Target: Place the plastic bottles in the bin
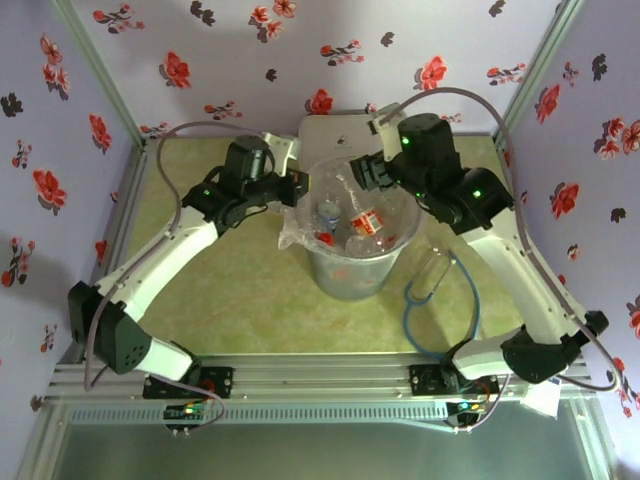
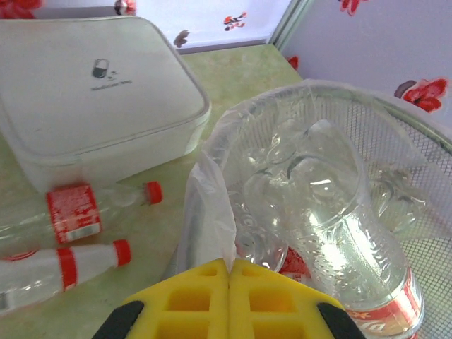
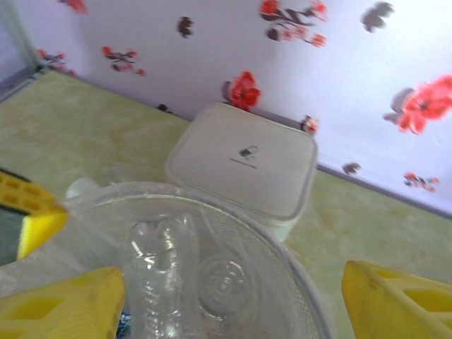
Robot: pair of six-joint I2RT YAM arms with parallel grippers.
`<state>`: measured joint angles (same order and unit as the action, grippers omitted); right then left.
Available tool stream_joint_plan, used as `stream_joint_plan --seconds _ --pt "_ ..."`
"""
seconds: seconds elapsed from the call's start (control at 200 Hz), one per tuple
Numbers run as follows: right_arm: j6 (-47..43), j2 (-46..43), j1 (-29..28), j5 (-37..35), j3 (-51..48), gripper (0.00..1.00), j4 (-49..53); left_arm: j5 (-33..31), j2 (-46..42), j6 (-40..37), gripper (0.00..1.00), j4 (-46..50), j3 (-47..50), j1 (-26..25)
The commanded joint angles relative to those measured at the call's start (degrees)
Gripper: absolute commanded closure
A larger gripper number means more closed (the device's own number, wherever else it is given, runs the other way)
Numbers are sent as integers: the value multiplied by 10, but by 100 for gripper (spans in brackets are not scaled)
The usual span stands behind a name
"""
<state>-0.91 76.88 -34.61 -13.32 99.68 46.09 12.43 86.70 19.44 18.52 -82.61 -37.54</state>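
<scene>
The bin (image 1: 348, 272), a grey bucket lined with a clear bag, stands mid-table with several plastic bottles (image 1: 366, 221) inside. My left gripper (image 1: 291, 206) is at its left rim, shut on a fold of the bag liner (image 2: 212, 205). A big clear bottle (image 2: 337, 219) stands upside down in the bin (image 2: 424, 148). Two red-labelled, red-capped bottles (image 2: 74, 212) (image 2: 67, 263) lie on the table left of the bin. My right gripper (image 1: 366, 170) hangs open over the far rim, its fingers (image 3: 399, 296) wide apart above a clear bottle (image 3: 159, 272) in the bin (image 3: 282, 247).
A white square lidded box (image 1: 335, 135) sits right behind the bin, also in the left wrist view (image 2: 92, 85) and the right wrist view (image 3: 244, 159). A blue cable (image 1: 440, 300) loops on the table right of the bin. Flowered walls close in three sides.
</scene>
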Motion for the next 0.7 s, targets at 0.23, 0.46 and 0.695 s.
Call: stream_joint_plan --seconds 0.23,0.46,0.695 --pt "82 -35 59 3 -47 21 -10 18 67 -3 65 14 -66 -27" --pt "87 -25 65 18 -58 21 -27 0 0 -23 3 37 -60 -7" --pt "77 -22 66 25 -57 21 -33 -5 -112 -1 0 16 8 50"
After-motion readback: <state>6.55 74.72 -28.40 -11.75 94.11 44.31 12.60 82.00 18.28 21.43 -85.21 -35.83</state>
